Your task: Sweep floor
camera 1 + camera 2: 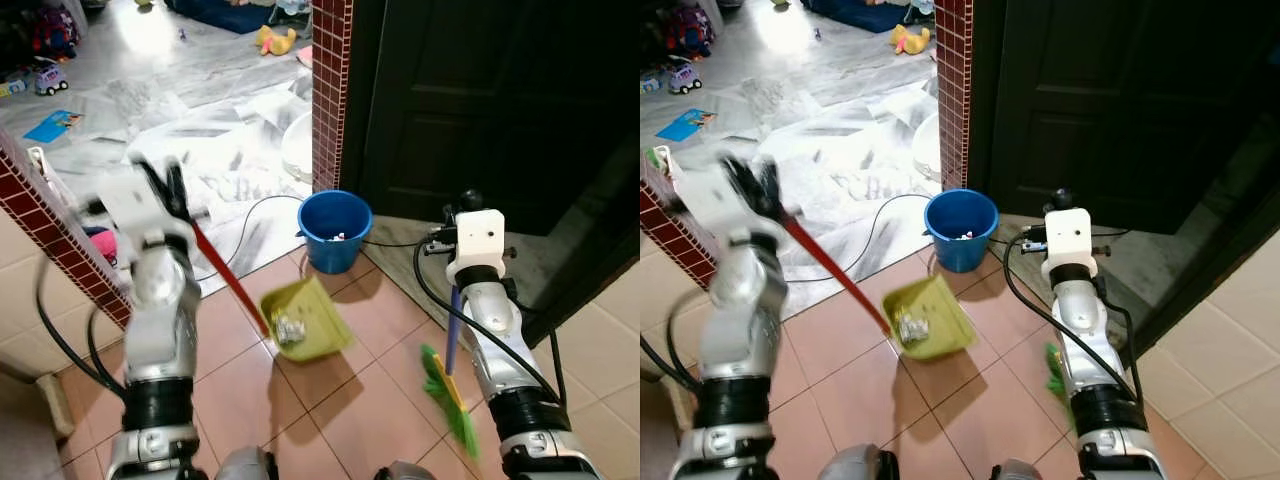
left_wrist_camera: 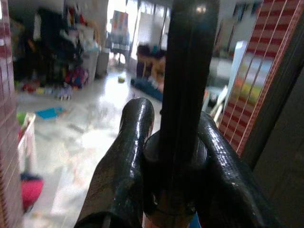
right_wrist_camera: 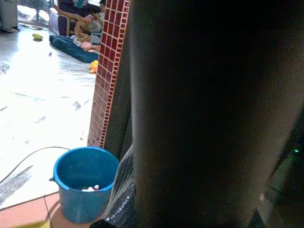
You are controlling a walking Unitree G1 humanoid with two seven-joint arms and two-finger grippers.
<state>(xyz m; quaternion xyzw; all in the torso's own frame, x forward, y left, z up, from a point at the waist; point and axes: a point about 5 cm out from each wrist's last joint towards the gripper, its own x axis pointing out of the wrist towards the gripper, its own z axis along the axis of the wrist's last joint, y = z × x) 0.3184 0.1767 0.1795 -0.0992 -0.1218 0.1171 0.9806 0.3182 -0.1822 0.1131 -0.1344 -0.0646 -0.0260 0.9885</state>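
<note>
A robot stands on a tiled floor (image 1: 330,400) beside a dark door. Its left claw (image 1: 170,190) is clenched around the red handle of a yellow-green dustpan (image 1: 305,318), which sits just near of a blue bucket (image 1: 334,230). The pan holds a small pile of litter (image 1: 290,330), so the gathering looks done; tipping it into the bucket seems left. The right arm carries a green broom (image 1: 448,385), bristles down at the right; its claw's grip cannot be told.
</note>
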